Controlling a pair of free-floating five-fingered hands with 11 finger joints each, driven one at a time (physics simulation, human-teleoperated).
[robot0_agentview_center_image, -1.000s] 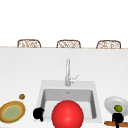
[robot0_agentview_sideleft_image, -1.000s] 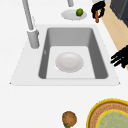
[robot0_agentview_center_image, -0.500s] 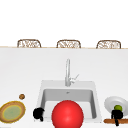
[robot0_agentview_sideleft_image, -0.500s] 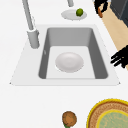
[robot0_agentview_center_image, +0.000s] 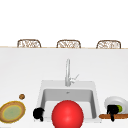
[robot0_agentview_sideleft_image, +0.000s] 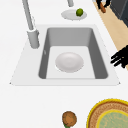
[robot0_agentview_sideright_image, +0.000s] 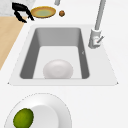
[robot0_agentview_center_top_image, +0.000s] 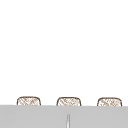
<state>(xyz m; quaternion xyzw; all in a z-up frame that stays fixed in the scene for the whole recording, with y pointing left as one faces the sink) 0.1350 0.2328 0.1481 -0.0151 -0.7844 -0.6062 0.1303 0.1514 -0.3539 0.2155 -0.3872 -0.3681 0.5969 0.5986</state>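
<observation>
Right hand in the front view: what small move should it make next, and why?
Probably a slight lift straight up. The right hand sits over the brown stick-shaped thing at the counter's front edge, close beside the white plate with the lime. Rising first would likely keep both clear of the plate's rim.

a green lime on a white plate, a grey sink, a yellow-rimmed green dish.
</observation>
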